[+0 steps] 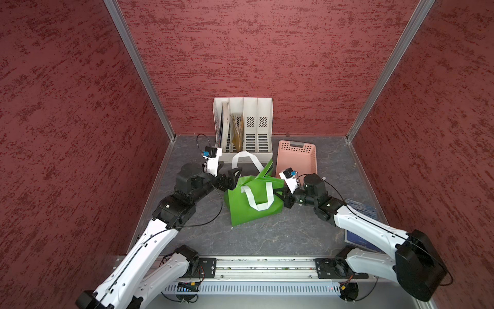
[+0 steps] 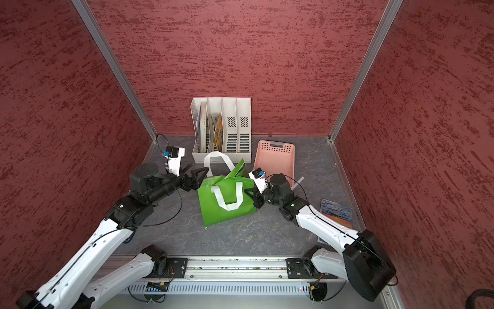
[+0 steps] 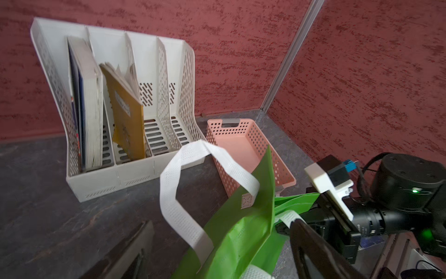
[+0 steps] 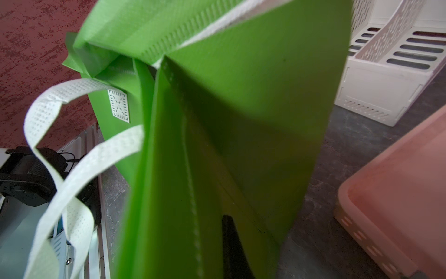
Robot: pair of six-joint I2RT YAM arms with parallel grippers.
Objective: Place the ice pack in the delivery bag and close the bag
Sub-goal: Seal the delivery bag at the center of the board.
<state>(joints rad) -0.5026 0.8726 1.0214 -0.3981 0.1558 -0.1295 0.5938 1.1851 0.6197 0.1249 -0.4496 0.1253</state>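
Ice pack [image 2: 336,211], judged to be the flat blue item, is lying at the right edge of the table [image 1: 267,235] with the right arm [image 1: 369,230] crossing above it. It is well apart from the bag and is not being handled. Reading from the left: the left arm [image 1: 157,235] is reaching toward the bag's upper left corner, and the left jaws are standing wide apart just beside that corner, gripping nothing. In the left wrist view the rear white handle [image 3: 183,183] and a green panel are rising between the two fingers [image 3: 311,246]. At centre, the delivery bag [image 1: 248,211] is standing in front of the file rack [image 1: 243,128], its mouth folded nearly flat, no lining showing, and its front handle [image 1: 258,199] drooping over its face. To its right, the right jaws are closed on the fabric of the bag's right side, with the pink basket [image 1: 296,157] just behind. Judgement: the step in hand is opening the bag, not yet loading it. The next move is calling for the left jaws to take the opposite rim and draw it away from the right-hand grip, so that the mouth is gaping before the pack is fetched.
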